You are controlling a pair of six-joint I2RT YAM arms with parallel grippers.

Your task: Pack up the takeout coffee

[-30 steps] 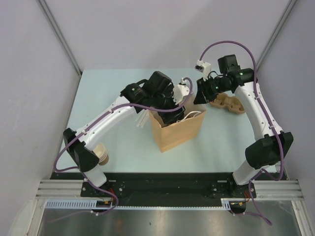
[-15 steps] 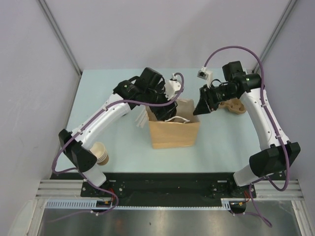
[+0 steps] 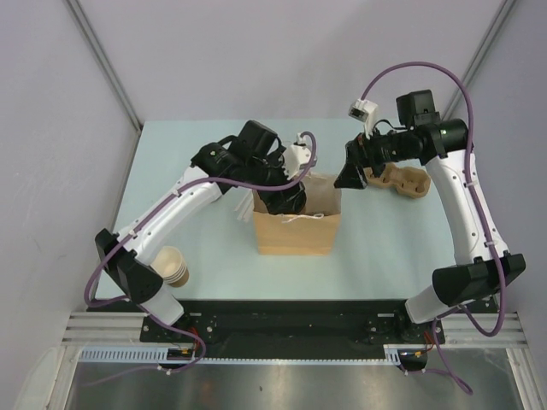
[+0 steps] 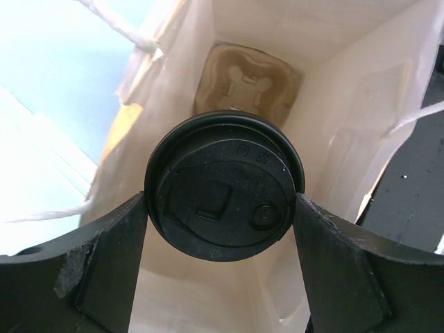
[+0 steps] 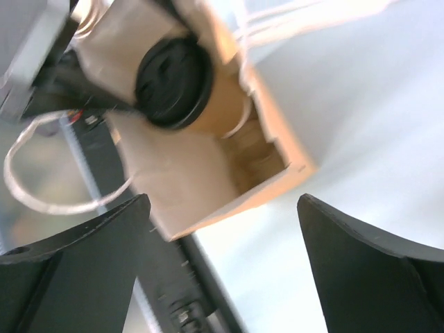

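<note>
Kraft-paper cups nested in a stack [image 3: 173,266] stand at the far left, beside the left arm's base; they are no part of this step.

Centre left: the left gripper [image 4: 220,201] is clamped on the takeout coffee [image 4: 223,186], one finger against each side of the black lid [image 4: 208,208]. The cup body below the lid is hidden. The coffee hangs tilted in the mouth of the brown paper bag [image 3: 297,237]. A moulded-pulp cup carrier [image 4: 246,76] lies on the bag's floor below it. Whether the cup base has reached the carrier cannot be told.

Centre right: the right gripper [image 5: 223,208] hovers outside the bag's right rim with its fingers wide apart, holding nothing.

Far right: a second pulp carrier [image 3: 402,181] lies on the table, well apart from the bag.

Step in hand, as judged: lowering the coffee into the bag.
- Descend vertically and bring the lid level.
- Aim the cup base at one well of the carrier, not at a ridge between wells.
- Keep the fingers off the bag walls and the white cord handles [image 4: 121,29], since a snag would probably tip the bag.
- Part the fingers only once the cup is seated, then withdraw straight up.
- The free right gripper could steady the rim if the bag leans.
</note>
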